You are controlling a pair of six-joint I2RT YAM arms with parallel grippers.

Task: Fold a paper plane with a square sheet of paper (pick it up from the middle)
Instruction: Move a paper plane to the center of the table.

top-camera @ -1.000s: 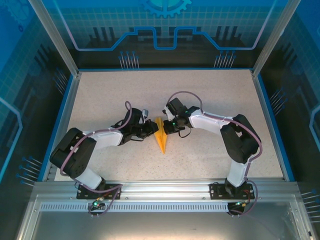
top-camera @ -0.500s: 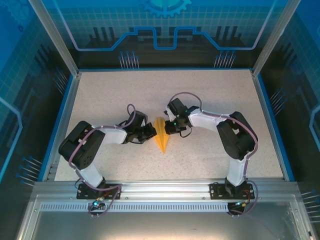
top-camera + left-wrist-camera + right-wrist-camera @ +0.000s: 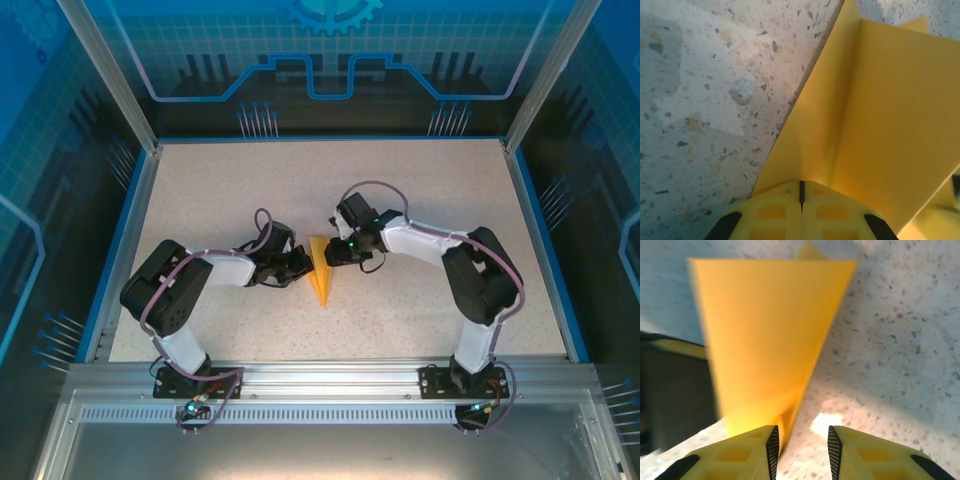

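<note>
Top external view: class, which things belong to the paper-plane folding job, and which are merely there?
Belongs to the job:
- paper plane, narrow and creased
- left gripper, shut on it
- right gripper, jaws apart beside it

Merely there:
- speckled table
- blue table rim
- blue back panel

Speckled table (image 3: 420,190), blue patterned walls (image 3: 330,60), aluminium frame (image 3: 320,380)

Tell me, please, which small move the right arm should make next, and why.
Probably draw the right gripper straight back from the paper plane. Its jaws stand apart and do not seem to clamp the paper, while the left gripper is shut on the plane's fold, so the plane seems held without it.
</note>
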